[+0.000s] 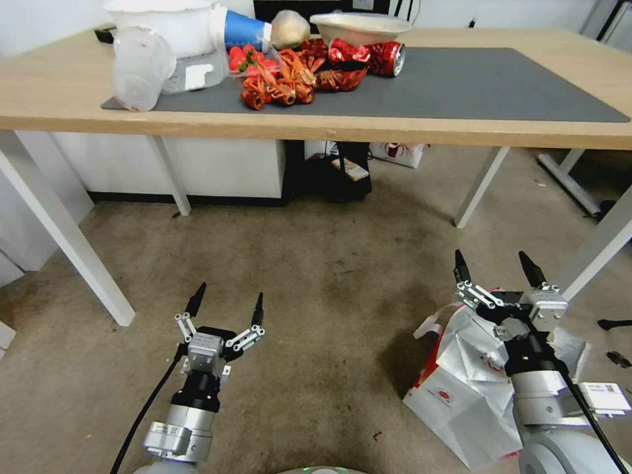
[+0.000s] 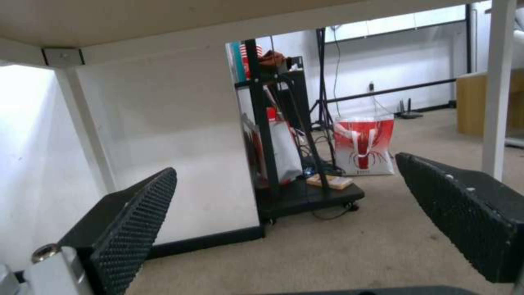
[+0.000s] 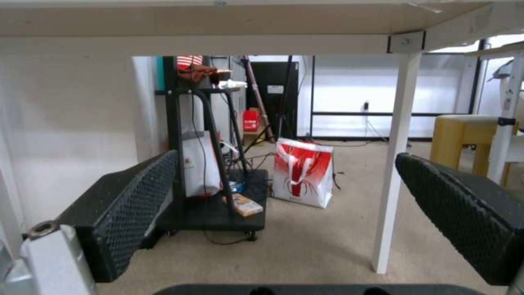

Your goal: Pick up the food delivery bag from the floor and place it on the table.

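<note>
While the bag [image 1: 471, 385] sits on the floor [image 1: 316, 316], both grippers, left [image 1: 226, 305] and right [image 1: 495, 264], hang apart and empty. Grabbing a handle comes first.

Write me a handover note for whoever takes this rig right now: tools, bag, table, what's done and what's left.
Left tool: open, empty, low over the floor, short of the table.
Right tool: open, empty, above the food delivery bag, gripping nothing.
Bag: on the floor at the robot's right, crumpled, one white handle flopped towards the left.
Table: dark mat bare on its right half; food clutter on its left half.
Done: arms positioned low. Left: grasp the bag, lift it, set it on the table.
</note>
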